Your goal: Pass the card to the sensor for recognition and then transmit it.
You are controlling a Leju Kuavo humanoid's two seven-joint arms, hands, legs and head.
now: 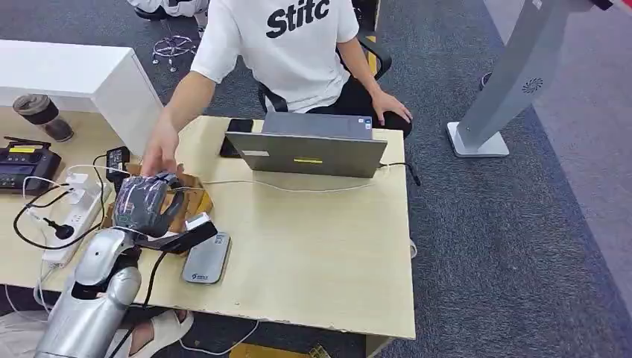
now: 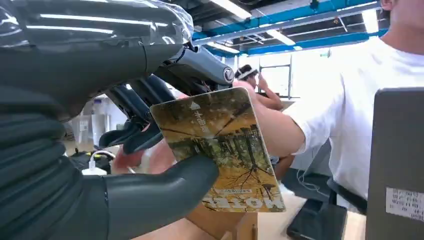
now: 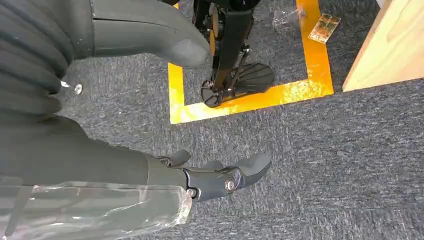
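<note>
Nearest the lens, in the left wrist view: left hand (image 2: pixel 125 150) gripping the card (image 2: pixel 220 150), thumb pressed on the printed face, darker fingers behind. Card held upright, slightly tilted, autumn-tree print and lettering legible in part. In the head view, same hand (image 1: pixel 145 203) poised over the left end of the table (image 1: pixel 320 261), just beside a brown cardboard holder (image 1: pixel 195 200); card itself not separable there from hand and holder.

Person's hand (image 1: pixel 160 153) reaching in from across the table, close to or touching the robot's fingers; contact not confirmable. Whether the card is being handed over or merely steadied: cannot tell.

Right hand (image 3: pixel 215 175) hanging over grey carpet, fingers apart and loosely curved, holding nothing.

Progress, judged: card secured in the left hand; presentation to the sensor not yet evident. Grey flat device (image 1: pixel 206 257) lying on the table just beside the left hand, possibly the reader, identity unconfirmed. Card not over it at present. Remaining: bring card to sensor, wait for recognition, pass card on.

Obscured or uncertain: contents of the holder, hidden beneath the hand. Laptop (image 1: pixel 313 145) seen only from its lid side, screen not visible. Grey kiosk stand (image 1: pixel 507 82) cut off at the frame's upper edge, function unknown. Small card-like item (image 3: pixel 324 27) on the floor, too small to identify.
</note>
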